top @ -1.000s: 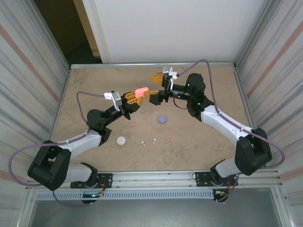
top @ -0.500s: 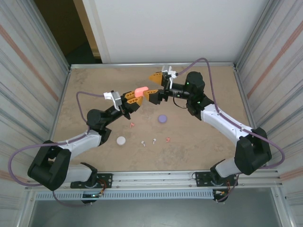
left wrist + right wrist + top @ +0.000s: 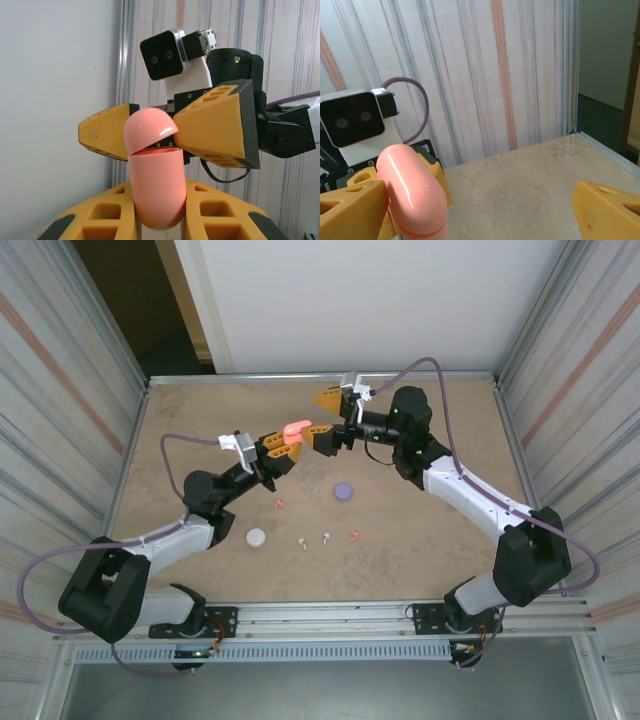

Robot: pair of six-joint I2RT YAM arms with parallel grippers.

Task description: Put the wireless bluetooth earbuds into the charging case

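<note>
My left gripper (image 3: 292,444) is raised above the table and shut on the lower half of a coral-pink charging case (image 3: 297,429), which it holds upright (image 3: 155,175). The case's lid is slightly ajar. My right gripper (image 3: 325,418) stands open with one finger on each side of the lid, and the nearer finger (image 3: 215,130) is close against it. In the right wrist view the pink case (image 3: 415,195) stands beside the left finger (image 3: 350,212). On the table lie small earbuds: a coral one (image 3: 280,504), another coral one (image 3: 354,535) and two white ones (image 3: 301,544) (image 3: 325,537).
A round purple case (image 3: 343,491) and a round white case (image 3: 256,537) lie on the beige table (image 3: 430,540). Flat striped walls stand at left and right, and a white panel closes the back.
My right gripper has barely moved, staying around the pink case's lid. The left gripper has held the case still.
</note>
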